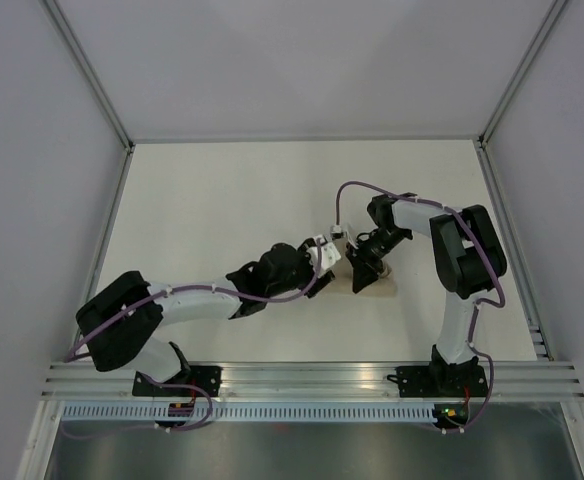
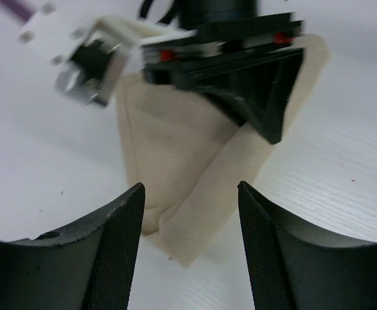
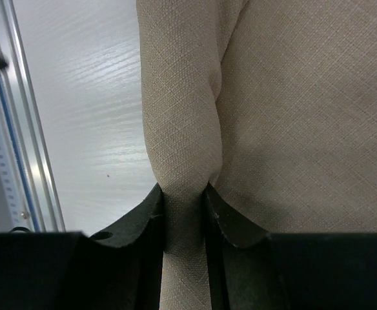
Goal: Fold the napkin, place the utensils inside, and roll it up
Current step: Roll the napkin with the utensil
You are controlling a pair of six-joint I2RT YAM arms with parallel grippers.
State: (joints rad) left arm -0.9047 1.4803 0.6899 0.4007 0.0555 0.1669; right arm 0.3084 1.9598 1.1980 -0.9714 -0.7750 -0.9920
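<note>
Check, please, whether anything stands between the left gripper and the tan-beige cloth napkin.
Nothing visible does. The left gripper faces the near corner of the folded tan-beige cloth napkin across bare white table; the right gripper pinches a fold farther back, off that path.

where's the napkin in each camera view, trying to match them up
top external: the napkin is a small tan bundle right of centre, under the right gripper.
left wrist: the napkin lies mid-frame, folded, beyond the open left gripper.
right wrist: the napkin fills the centre and right, with a rolled fold pinched at the bottom.
shared landmark: the right gripper clamped on the cloth, in all three views.
</note>
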